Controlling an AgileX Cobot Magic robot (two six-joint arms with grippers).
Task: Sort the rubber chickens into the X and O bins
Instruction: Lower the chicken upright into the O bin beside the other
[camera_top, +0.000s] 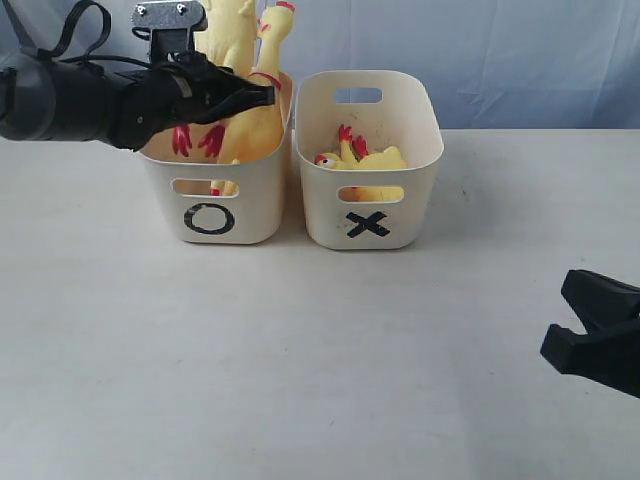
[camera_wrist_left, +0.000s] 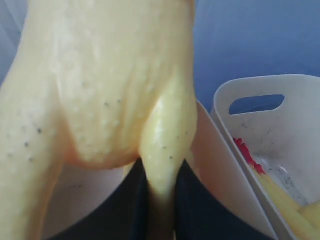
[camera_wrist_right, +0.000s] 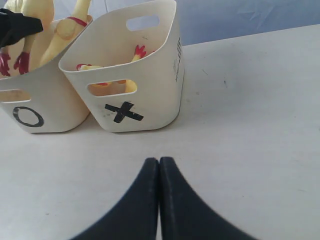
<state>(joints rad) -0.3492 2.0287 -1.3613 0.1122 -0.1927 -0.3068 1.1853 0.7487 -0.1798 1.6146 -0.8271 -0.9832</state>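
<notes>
Pinching rubber chicken (camera_wrist_left: 100, 90), left tool (camera_top: 262, 97).

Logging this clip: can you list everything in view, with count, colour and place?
Cream-white plastic tub marked with a black O: one, cream-white, on the table, left of its twin.
Cream-white plastic tub marked with a black X: one, cream-white, close beside the O tub on its right.
Tall yellow rubber chickens with red feet and neck bands: at least two, sticking up out of the O tub.
Smaller yellow rubber chicken with red comb: at least one, lying low in the X tub; the full count is hidden.
Table: one, off-white.
Cloth backdrop: one, pale blue, behind the table.
Left end effector: black, over the O tub, shut on the gripped chicken.
Right end effector: black, shut, empty, over bare table.
</notes>
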